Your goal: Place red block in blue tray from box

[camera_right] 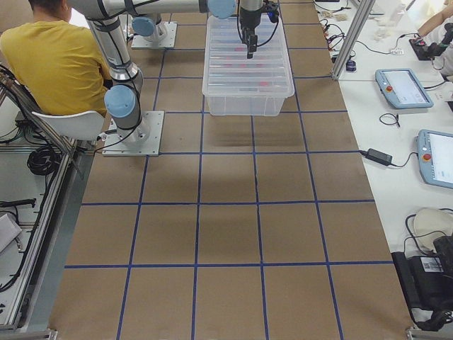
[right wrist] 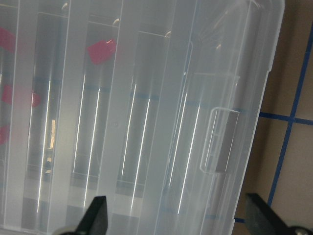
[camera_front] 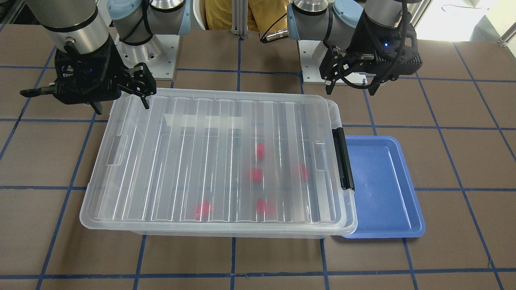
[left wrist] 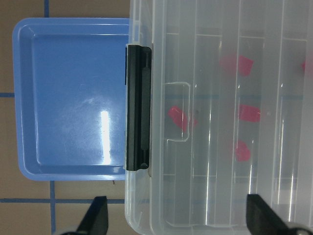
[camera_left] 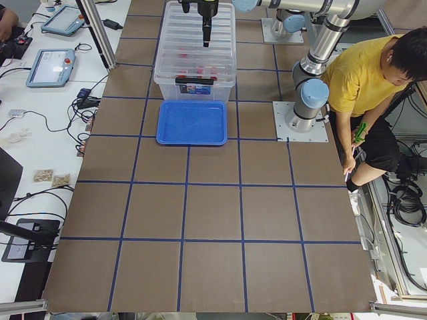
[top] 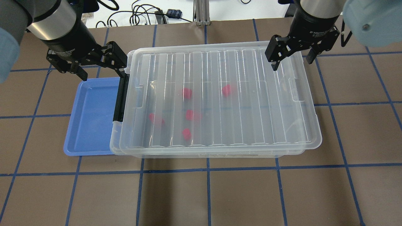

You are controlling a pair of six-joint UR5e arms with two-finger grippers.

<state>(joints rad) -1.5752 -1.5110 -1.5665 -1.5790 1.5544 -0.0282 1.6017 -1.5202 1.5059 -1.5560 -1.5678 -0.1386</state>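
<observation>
- The red block (top: pixel 190 115) lies on the floor of the box (top: pixel 220 154) among four other red blocks. All five are shut in under the ribbed lid (top: pixel 257 94), and nothing has been placed in the blue tray (top: pixel 91 125).
- Nothing is held. The left hand (top: pixel 102 70) is spread open above the box corner by the black latch (top: pixel 121 97), and the right hand (top: pixel 292 62) is spread open above a corner at the opposite short end.
- If the latch is not freed first, the whole box could be lifted or dragged along the bench (top: pixel 220 194) with the lid.
- The box rim overhangs the tray's edge, so the tray could be shoved or tipped when the box or lid is shifted.
- A lid gripped at one end only could be twisted, slip and drop back.
- The blocks are blurred by the ribbed plastic, so their stubs and which way they lie cannot be made out.
- The tray edge beneath the box rim is hidden, and touching cannot be judged.
- No second latch is seen at the right hand's end.
</observation>
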